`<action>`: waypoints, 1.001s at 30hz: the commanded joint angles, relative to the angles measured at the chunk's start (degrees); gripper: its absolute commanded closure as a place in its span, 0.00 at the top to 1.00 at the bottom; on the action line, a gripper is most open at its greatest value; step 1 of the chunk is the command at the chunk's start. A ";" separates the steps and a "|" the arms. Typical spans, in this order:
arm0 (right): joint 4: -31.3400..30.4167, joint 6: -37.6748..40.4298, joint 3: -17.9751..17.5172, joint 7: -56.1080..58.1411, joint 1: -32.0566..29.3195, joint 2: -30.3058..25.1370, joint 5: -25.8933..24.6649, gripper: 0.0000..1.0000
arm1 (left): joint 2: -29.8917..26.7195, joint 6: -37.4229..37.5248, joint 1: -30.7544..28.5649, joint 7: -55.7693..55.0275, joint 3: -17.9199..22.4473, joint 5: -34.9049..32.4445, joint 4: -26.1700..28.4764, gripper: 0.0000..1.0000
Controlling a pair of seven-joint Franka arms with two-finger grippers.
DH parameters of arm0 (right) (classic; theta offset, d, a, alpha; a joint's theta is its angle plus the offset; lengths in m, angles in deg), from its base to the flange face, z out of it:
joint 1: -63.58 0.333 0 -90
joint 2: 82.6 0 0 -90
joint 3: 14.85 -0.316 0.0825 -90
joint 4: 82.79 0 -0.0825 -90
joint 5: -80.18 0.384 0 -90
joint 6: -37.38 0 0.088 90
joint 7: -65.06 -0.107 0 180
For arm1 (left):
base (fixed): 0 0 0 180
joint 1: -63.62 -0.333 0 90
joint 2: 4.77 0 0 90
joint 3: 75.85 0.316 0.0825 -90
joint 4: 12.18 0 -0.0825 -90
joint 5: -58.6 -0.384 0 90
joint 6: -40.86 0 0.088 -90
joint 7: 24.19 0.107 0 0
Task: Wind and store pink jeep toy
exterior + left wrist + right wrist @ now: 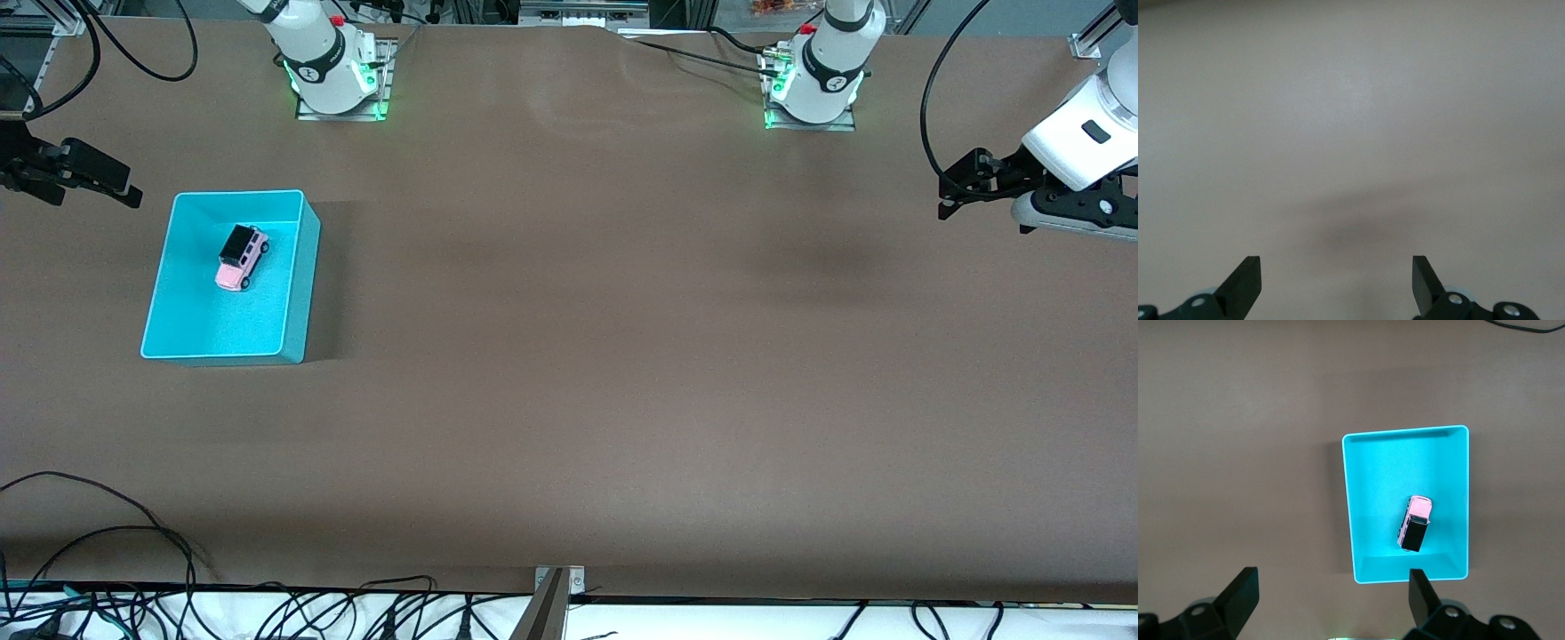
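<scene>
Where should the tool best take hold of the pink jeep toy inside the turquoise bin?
Probably from straight above, fingers closing on the two long flanks of the pink jeep toy. It stands on its wheels in the turquoise bin, away from the walls, so they block a sideways approach but leave room beside it.

Pink jeep toy [1415,523] sits inside turquoise bin [1358,513] under spread right gripper [1331,593].

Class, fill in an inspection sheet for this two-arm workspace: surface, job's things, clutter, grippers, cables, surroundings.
Surface: brown table, bare apart from the bin.
Job's things: pink jeep toy on its wheels inside the turquoise bin, toward the right arm's end.
Clutter: nothing seen.
Grippers: right gripper open, empty, over the table beside the bin; left gripper open, empty, at the left arm's end.
Cables: black cables along the table edge nearest the front camera.
Surroundings: arm bases lit green.
</scene>
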 commanded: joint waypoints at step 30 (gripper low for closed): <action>1.69 1.00 0.02 0.73 -0.74 0.49 -0.84 1.00 | 0.82 1.43 -0.07 -0.40 -0.05 -0.26 -2.10 1.00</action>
